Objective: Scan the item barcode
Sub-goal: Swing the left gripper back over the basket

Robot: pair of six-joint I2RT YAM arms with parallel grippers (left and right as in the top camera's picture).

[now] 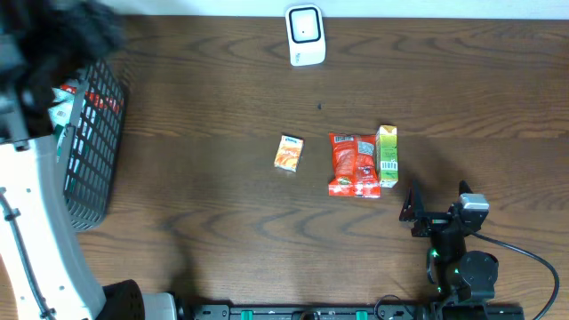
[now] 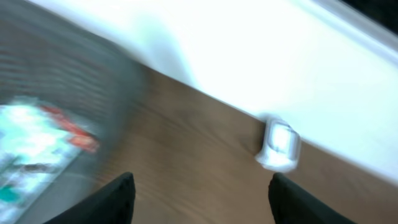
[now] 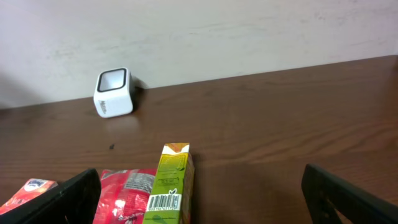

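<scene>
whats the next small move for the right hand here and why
Probably ease the right hand forward toward the green carton: the hand is open and empty, the carton lies nearest it, and its barcode shows in the wrist view.

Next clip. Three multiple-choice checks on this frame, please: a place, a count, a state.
1. The white scanner stands at: A) the table's far edge B) its near edge C) its left end.
2. Packaged goods lying on the bare wood: A) one B) three C) five.
3. The right gripper is: A) shut on a packet B) shut, empty C) open, empty.
Key: 1 A, it sits farthest from the robot; 2 B, orange packet, red packet, green carton; 3 C, fingers apart, nothing between.
</scene>
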